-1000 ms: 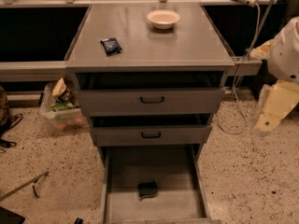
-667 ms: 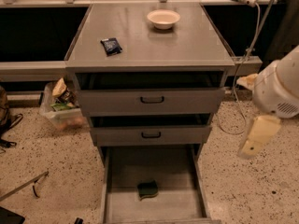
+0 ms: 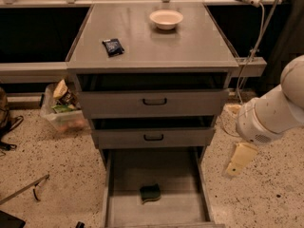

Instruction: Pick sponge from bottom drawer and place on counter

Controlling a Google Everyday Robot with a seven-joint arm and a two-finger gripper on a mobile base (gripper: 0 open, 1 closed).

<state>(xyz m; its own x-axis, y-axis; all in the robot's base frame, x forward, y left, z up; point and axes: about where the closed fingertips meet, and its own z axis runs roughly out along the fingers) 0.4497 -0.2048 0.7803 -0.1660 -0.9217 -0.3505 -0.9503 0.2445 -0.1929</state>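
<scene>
The gripper point(image 3: 241, 158), a pale cream piece hanging below the white arm point(image 3: 268, 113), hovered off the right side of the cabinet point(image 3: 152, 70). It was roughly level with the cabinet's second drawer and apart from its frame. It was spread wide open, and it held nothing that could be seen.

At the cabinet's foot the bottom drawer point(image 3: 156, 212) stood pulled out. The sponge point(image 3: 150, 193) lay flat on its grey floor, near the middle and clear of both side rails.

Above it, the two shallower drawers point(image 3: 153, 103) with black handles each showed a dark gap over the front panel.

On the cabinet's top, the counter point(image 3: 190, 46) carried a white bowl point(image 3: 166, 18) toward the back and a dark blue packet point(image 3: 113, 46) toward the left edge.

Left of the cabinet a clear bin point(image 3: 61, 113) of packets sat on the speckled floor point(image 3: 57, 165).
</scene>
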